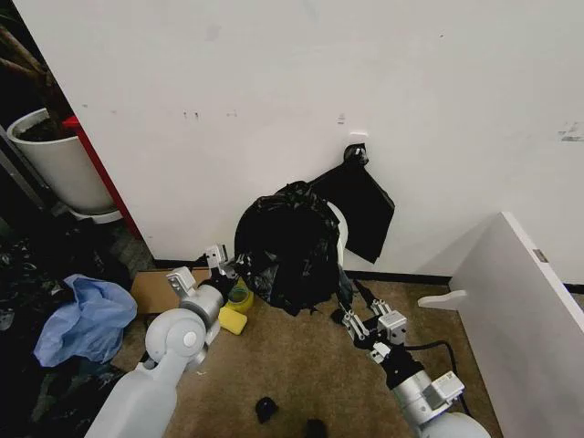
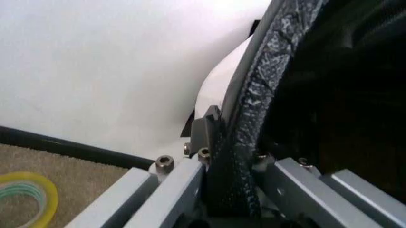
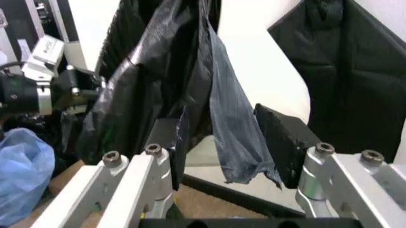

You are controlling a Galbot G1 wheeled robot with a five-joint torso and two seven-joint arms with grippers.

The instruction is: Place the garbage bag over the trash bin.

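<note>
The glossy black garbage bag is draped over the trash bin, whose cream-white rim shows at the bag's right side by the wall. My left gripper is at the bag's left edge, its fingers close together against the black film, with the white bin wall just behind. My right gripper is low at the bag's right side. It is open, and a loose flap of the bag hangs between its fingers.
A flat matte black bag hangs from a wall hook behind the bin. On the carpet lie a yellow tape roll, a yellow sponge, cardboard and blue cloth. A white plant pot stands far left and a white panel stands on the right.
</note>
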